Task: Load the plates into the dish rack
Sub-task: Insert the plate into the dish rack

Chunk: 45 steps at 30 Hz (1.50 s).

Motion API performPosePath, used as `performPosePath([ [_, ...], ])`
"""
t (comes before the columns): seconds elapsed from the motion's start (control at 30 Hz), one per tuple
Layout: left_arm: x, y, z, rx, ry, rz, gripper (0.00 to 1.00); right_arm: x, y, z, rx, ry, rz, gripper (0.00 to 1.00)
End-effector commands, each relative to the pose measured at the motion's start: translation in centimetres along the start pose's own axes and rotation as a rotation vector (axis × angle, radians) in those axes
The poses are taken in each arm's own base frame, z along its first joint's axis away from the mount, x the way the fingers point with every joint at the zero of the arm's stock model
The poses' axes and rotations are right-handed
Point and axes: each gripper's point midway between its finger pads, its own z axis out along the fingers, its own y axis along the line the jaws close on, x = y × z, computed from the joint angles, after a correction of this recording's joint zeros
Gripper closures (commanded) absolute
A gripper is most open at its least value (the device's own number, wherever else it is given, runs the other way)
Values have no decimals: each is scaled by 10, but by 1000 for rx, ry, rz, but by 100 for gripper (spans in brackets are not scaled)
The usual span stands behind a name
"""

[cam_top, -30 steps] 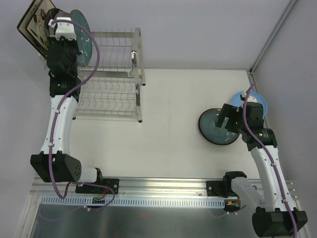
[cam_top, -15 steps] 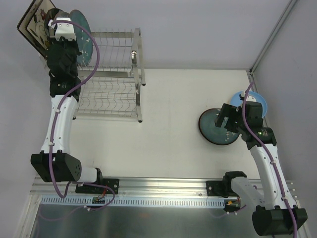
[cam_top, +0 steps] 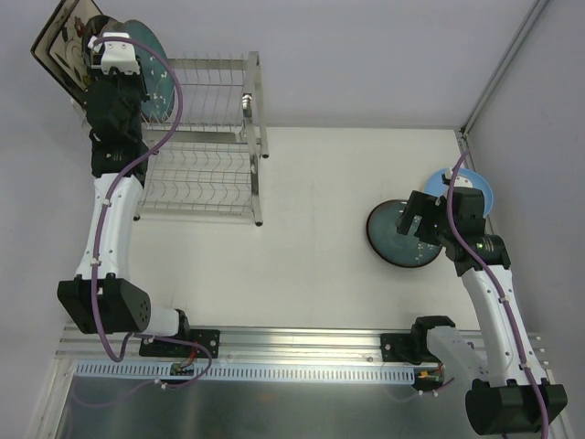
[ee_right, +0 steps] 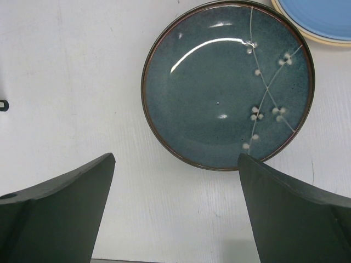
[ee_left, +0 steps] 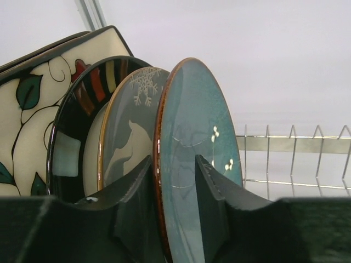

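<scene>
5 plates stand on edge at the upper left of the top view, at the left end of the dish rack (cam_top: 251,137). In the left wrist view they run from left to right: a square floral plate (ee_left: 33,109) with a dark edge and another close behind it, a dark-rimmed round plate (ee_left: 82,109) with coloured stripes, a grey plate (ee_left: 131,131) with a white snowflake, and an upright teal plate (ee_left: 192,126) with a brown rim. The left gripper (ee_left: 173,161) straddles the lower edge of the upright teal plate, 1 finger on each face. Whether the fingers pinch it or stand just clear of it I cannot tell.

At the right of the top view, the right gripper (ee_right: 176,160) hangs over the white table (ee_right: 66,66) with its jaws spread wide and nothing between them. Just beyond its fingertips a flat teal plate (ee_right: 219,82), marked with a pale branch and white dots, lies face up on the table. At the upper right corner of the right wrist view a light blue plate (ee_right: 323,16) lies just beside it, a pale yellow rim showing under its edge.
</scene>
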Motion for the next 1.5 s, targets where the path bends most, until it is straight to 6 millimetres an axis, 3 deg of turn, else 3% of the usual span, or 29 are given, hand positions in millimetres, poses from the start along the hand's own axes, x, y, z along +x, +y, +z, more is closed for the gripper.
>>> performPosePath([
  [0.0,-54,14,-12,-22,-139,-37,64,-19,5,-6,-19,-60,-17,0],
  [0.33,-86,16,-29,2,-191,-83,43,-19,7,-9,-27,-59,-8,0],
  [0.57,-101,12,-47,47,-203,-153,22,-21,6,-11,-15,-65,6,1],
  [0.8,-117,2,-86,135,-212,-247,1,-20,-13,-9,95,-56,42,1],
  [0.9,-115,-4,-105,173,-198,-294,1,-18,-22,-7,157,-48,82,0],
  [0.97,-102,-12,-113,204,-162,-321,1,-17,-27,-6,188,-45,100,1],
  [1.0,-106,-11,-124,211,-173,-330,1,-16,-34,-6,225,-38,114,0],
  [1.1,-93,-20,-145,253,-149,-369,1,-12,-47,-5,304,-27,166,0],
  [1.23,-65,-33,-170,295,-97,-377,1,-5,-62,2,373,-5,216,0],
  [1.27,-43,-41,-174,309,-46,-381,1,-1,-66,5,386,8,239,0],
  [1.33,-33,-45,-189,322,-37,-395,1,3,-71,10,399,25,273,0],
  [1.4,-6,-55,-203,347,7,-400,1,10,-79,17,421,49,336,0],
  [1.43,17,-62,-208,357,54,-413,1,14,-82,22,430,68,356,0],
  [1.47,22,-63,-216,360,59,-428,1,18,-86,26,429,74,414,0],
])
